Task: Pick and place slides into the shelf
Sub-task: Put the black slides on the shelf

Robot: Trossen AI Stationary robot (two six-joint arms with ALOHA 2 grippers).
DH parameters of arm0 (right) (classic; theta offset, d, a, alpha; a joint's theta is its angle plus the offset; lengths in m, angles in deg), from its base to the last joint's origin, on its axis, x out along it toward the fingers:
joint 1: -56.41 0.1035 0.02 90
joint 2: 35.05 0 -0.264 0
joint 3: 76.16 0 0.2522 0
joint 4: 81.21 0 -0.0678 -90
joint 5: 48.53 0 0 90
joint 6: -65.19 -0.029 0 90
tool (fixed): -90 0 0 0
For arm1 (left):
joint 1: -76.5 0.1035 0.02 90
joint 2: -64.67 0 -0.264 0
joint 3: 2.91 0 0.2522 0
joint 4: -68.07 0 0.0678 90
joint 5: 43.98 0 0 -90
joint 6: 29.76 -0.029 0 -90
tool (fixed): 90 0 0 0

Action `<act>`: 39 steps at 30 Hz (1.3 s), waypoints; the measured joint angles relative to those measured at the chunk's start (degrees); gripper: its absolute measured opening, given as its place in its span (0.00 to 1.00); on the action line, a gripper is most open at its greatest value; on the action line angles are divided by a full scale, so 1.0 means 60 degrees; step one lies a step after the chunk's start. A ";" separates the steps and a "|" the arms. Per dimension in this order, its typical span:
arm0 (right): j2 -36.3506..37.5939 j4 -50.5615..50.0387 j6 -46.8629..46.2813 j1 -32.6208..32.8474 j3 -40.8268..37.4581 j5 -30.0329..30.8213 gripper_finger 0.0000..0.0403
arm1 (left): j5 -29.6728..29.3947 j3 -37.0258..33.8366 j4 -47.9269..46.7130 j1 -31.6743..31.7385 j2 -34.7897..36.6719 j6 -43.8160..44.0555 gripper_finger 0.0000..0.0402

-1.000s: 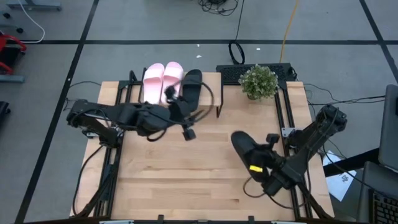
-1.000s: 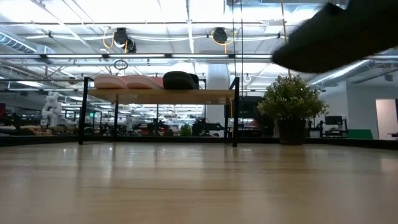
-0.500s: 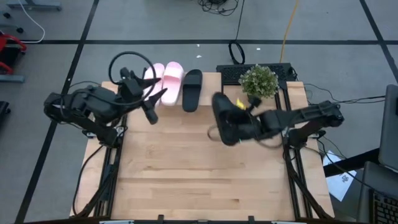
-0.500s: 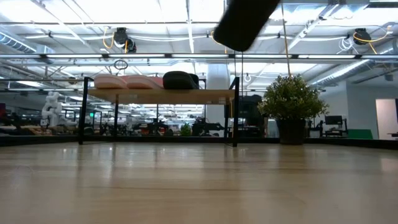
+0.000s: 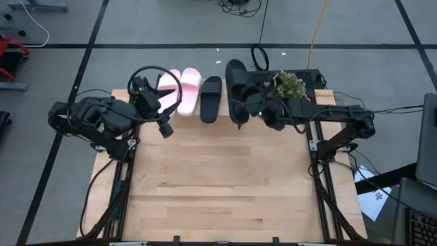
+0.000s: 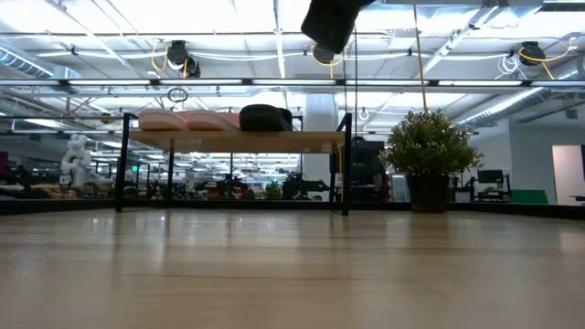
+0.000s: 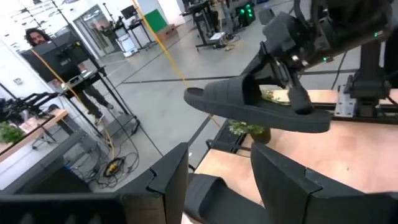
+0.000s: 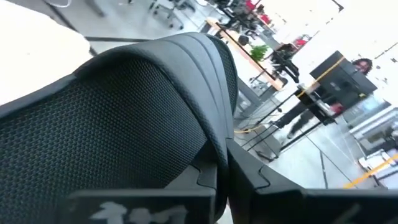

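While the right gripper (image 5: 254,109) is clamping a black slide (image 5: 235,91) by its strap and holding it in the air over the shelf's (image 5: 235,123) right end, two pink slides (image 5: 179,90) and another black slide (image 5: 211,98) are lying there already. Lowering it level, parallel beside that black one, should seat it cleanly. At the table's far left, the left gripper (image 5: 164,116) is hanging released, empty.

Grey floor (image 5: 171,27) crossed by black tape lines; yellow cable (image 5: 315,31) ran off at 1 o'clock. Bright ceiling light strips (image 6: 183,14) overhead, potted plant (image 6: 428,155) at 2 o'clock, a person (image 7: 38,38) stood among distant workbenches.
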 joint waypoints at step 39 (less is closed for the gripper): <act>-0.3053 -0.2714 0.2343 -0.2640 0.6027 -0.1137 0.01 | -0.0769 0.0000 0.0081 0.0783 0.0009 0.0001 0.44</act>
